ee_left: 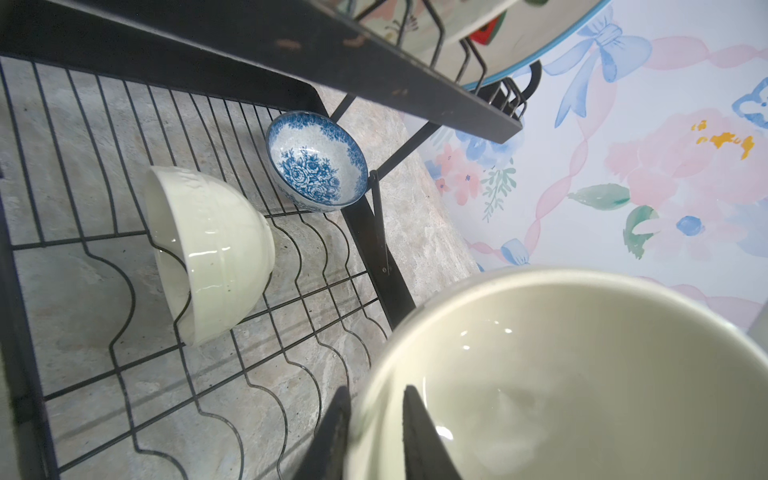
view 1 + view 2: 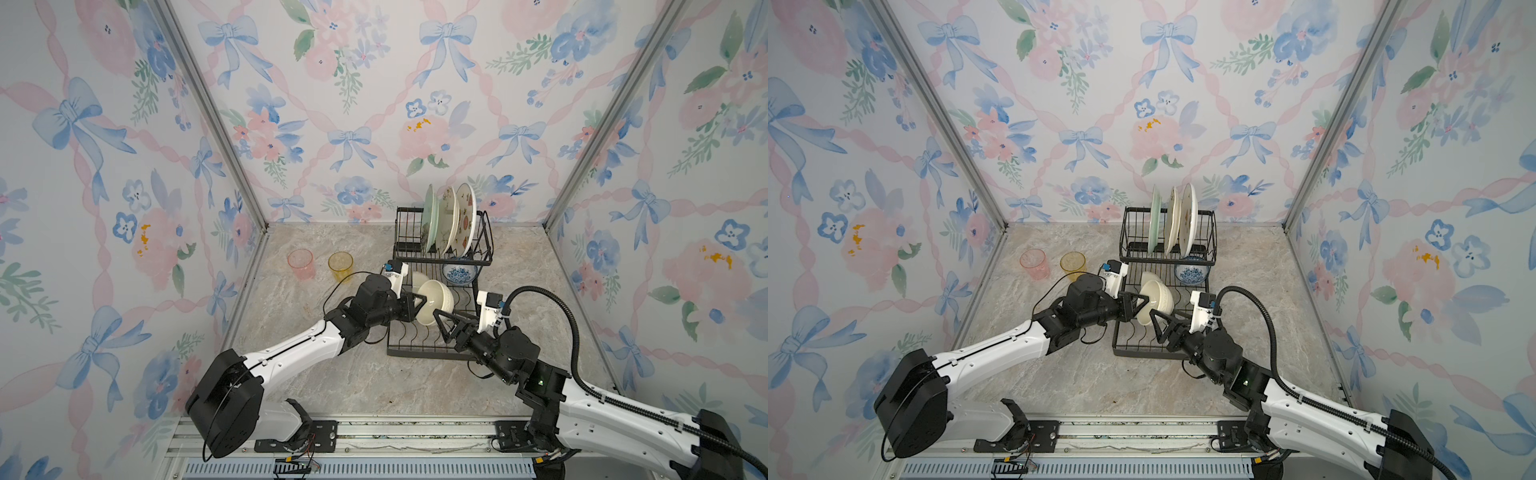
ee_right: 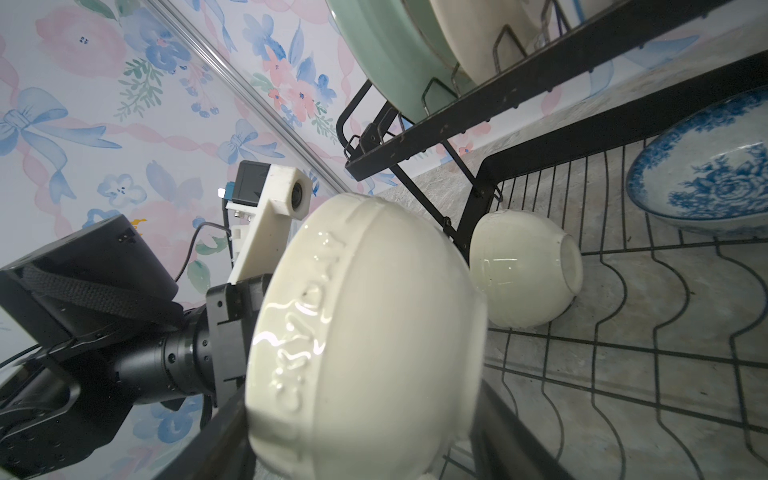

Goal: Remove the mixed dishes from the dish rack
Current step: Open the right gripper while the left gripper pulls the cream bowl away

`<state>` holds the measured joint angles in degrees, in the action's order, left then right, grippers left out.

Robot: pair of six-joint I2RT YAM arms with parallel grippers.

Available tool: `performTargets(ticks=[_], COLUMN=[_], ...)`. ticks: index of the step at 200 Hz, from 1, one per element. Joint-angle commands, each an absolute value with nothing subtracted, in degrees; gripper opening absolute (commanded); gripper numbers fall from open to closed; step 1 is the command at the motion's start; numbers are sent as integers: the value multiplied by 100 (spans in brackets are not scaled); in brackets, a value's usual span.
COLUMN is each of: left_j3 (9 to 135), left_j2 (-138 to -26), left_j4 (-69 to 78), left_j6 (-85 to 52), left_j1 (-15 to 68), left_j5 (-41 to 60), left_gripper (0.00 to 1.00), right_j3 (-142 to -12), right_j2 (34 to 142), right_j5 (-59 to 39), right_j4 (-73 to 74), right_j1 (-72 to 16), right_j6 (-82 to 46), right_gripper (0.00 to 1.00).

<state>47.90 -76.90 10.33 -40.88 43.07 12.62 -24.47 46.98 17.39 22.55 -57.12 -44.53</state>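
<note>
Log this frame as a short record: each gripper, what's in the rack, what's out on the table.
left gripper: pinching the held cream bowl by its rim
right gripper: clamped across the same bowl's body
lower tray: second cream bowl, blue-patterned bowl
upper shelf: mint-green plate, two cream plates
table: pink tumbler, amber tumbler

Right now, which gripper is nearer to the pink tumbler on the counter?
Left. The left gripper is at the side of the held cream bowl that faces the pink tumbler; the right gripper is at the bowl's other side, farther away.
</note>
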Motion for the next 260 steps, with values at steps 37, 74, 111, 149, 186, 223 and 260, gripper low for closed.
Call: performTargets(ticks=[37, 74, 111, 149, 186, 223, 260], left_j3=[4939, 4939, 4925, 4883, 4836, 4809, 4676], left_j2=[-7708, -7692, -7609, -7347, -7164, -7063, -6785], left_j4=[1176, 1090, 1015, 733, 534, 338, 150], left_j6=[-4043, -4025, -3987, -3946, -3938, -3947, -3861], left_j1=[4351, 4335, 4290, 4198, 4083, 3911, 3578], left_j5=[1485, 1463, 1476, 1308, 1192, 1176, 1143], left_gripper=[1, 0, 0, 0, 0, 0, 0], right_j3=[-2722, -2776, -2950, -2986, -3023, -3249, -3530], right_j2=[4860, 4911, 4938, 4958, 4869, 4755, 4425], right_j5=[1575, 1704, 1986, 2127, 2310, 2427, 2654], right_j4=[2292, 2180, 1888, 1831, 1647, 1198, 509], right_j1=[-5901, -6022, -6282, -6390, -6395, -6386, -6335], right_j6=[-4241, -4057, -3780, -3613, -3351, -3106, -2999], right_gripper=[57, 61, 79, 89, 95, 97, 97])
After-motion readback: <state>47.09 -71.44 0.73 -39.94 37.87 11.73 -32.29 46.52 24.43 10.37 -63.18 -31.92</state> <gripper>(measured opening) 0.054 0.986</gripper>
